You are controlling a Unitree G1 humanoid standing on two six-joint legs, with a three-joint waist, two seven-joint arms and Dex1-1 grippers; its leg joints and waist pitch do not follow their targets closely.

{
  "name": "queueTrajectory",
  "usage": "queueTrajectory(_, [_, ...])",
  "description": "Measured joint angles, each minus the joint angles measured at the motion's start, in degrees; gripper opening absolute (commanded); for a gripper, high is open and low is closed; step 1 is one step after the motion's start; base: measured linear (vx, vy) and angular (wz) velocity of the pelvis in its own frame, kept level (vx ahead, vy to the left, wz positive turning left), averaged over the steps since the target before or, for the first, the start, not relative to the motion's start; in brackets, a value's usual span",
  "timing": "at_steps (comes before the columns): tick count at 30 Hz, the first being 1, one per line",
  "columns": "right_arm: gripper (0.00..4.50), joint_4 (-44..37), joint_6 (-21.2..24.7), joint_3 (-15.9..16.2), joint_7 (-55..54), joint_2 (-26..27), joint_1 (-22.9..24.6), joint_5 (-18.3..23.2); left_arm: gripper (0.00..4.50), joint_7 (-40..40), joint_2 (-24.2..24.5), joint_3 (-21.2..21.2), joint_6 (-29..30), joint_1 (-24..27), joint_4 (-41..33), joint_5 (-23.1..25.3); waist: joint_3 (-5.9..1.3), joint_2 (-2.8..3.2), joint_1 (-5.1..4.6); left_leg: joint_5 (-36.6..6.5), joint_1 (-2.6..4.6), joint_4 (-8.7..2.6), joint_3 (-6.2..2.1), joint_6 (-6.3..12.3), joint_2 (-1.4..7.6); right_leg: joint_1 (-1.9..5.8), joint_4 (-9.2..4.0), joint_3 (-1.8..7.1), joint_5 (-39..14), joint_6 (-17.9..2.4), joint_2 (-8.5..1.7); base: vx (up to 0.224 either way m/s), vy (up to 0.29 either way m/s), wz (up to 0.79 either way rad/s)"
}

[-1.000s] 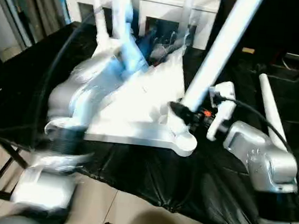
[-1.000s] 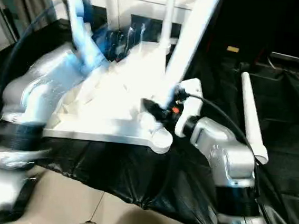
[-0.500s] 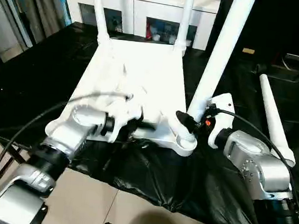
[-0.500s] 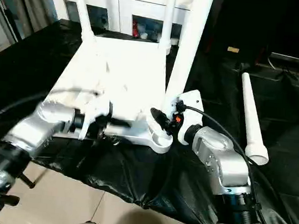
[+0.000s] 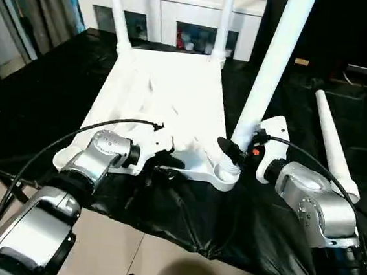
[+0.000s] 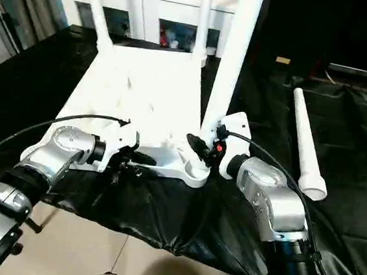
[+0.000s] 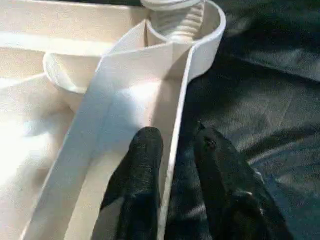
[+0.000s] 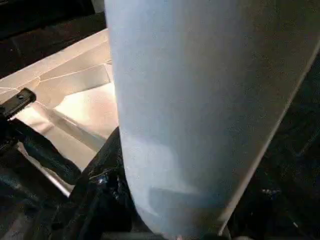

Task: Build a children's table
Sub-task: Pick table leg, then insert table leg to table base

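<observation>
Left wrist view: left gripper (image 7: 172, 150) straddles the near rim wall of the tabletop (image 5: 168, 97), one finger inside, one outside; can't tell if it's clamped yet. That view also shows the threaded leg end in the corner socket (image 7: 182, 22). Right gripper (image 5: 233, 152) is clenched on the near-right leg (image 5: 271, 68), standing upright in that socket. Tabletop lies underside-up on the black-covered table (image 5: 31, 97), at its near edge. Two far legs are fitted; a loose leg (image 5: 332, 142) lies near the right edge.
</observation>
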Motion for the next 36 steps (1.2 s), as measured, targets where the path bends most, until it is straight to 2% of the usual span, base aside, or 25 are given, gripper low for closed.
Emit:
queueTrajectory(13, [1.93, 0.1, 0.0, 2.7, 2.9, -1.3, 0.0, -1.0, 0.06, -2.7, -1.2, 0.8, -3.4, -3.1, 6.1, 1.5, 0.0, 0.0, -0.79, 0.0, -0.02, 0.0, 0.02, 0.01, 0.0, 0.01, -0.03, 0.0, 0.0, 0.0, -0.01, 0.0, 0.0, 0.0])
queueTrajectory(17, [1.93, 0.9, 0.0, 3.2, 3.8, -1.9, 0.0, -1.3, 0.0, -3.3, -1.8, 0.8, -3.6, -3.2, 6.3, 1.8, 0.0, 0.0, -1.12, 0.0, 0.0, -0.01, 0.03, 0.01, 0.02, -0.02, 0.01, -0.01, 0.0, 0.0, 0.0, 0.0, 0.0, 0.0])
queueTrajectory(25, [1.93, 2.3, -0.2, 3.1, 5.2, -2.5, -0.3, -1.5, 0.0, -3.0, -2.6, 1.2, -2.7, -3.2, 6.2, 2.5, -0.01, -0.02, -0.86, 0.0, 0.09, 0.0, 0.04, 0.01, 0.02, 0.08, 0.0, -0.01, 0.0, 0.0, -0.01, 0.0, 0.0, 0.0])
queueTrajectory(36, [1.93, 8.5, -4.9, -0.5, 5.9, -0.1, -0.7, 0.3, 0.0, -2.1, -3.4, 2.4, -1.0, -2.6, 5.3, 2.5, -0.02, -0.02, -1.06, 0.0, 0.14, 0.02, 0.05, 0.01, 0.02, 0.11, 0.01, -0.01, 0.0, -0.1, -0.02, 0.0, 0.0, 0.0])
